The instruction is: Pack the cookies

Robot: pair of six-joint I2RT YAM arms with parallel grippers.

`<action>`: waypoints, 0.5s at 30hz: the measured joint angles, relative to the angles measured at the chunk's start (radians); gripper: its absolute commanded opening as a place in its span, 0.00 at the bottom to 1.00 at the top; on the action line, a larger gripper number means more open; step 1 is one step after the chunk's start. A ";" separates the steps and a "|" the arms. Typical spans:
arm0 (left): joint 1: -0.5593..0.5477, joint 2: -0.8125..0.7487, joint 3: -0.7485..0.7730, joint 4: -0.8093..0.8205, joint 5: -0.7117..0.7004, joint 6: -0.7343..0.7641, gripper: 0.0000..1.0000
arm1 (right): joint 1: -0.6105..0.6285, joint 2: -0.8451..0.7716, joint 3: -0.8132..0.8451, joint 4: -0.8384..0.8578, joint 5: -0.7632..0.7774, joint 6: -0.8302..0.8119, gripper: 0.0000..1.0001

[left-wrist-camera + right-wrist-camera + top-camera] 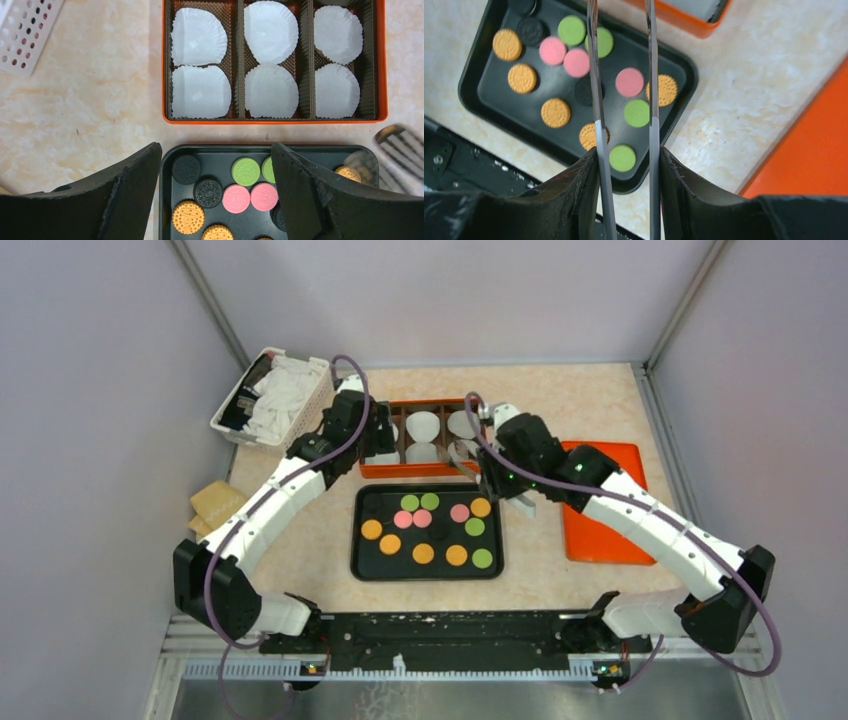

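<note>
We see the cookies (423, 553) lying flat in the black tray (365, 565) in the middle of the table (310, 540). They are orange, green, pink and black. Two pink ones touch each other, and two green ones sit side by side just behind them.

Just behind the tray is the orange box (270, 121). It has three lanes, and each lane has two white paper cups (271, 31) in it. We see only the paper cups in the box.

The left gripper (216, 150) hangs over the gap between the tray and the box. Its two fingers are spread wide apart.

The right gripper (626, 152) is pinching a pair of metal tongs (596, 75). Its fingers press on the outside of the two thin arms. The arms of the tongs are a little apart and reach out over the right part of the tray, above the cookies. We cannot see their tips well.

A white basket (272, 398) sits at the far left, and a flat orange lid (600, 530) lies to the right of the tray.
</note>
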 measured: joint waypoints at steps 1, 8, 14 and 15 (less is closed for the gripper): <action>0.000 0.000 -0.008 0.002 0.005 -0.003 0.87 | 0.031 0.000 -0.013 0.000 0.002 0.004 0.38; -0.001 -0.020 -0.028 0.003 -0.007 -0.014 0.88 | 0.184 0.007 -0.106 0.000 0.024 0.043 0.42; -0.001 -0.069 -0.030 -0.003 -0.007 -0.014 0.89 | 0.238 0.045 -0.172 0.031 0.043 0.079 0.43; -0.001 -0.074 -0.031 -0.004 -0.006 -0.014 0.89 | 0.238 0.052 -0.184 0.034 0.046 0.085 0.43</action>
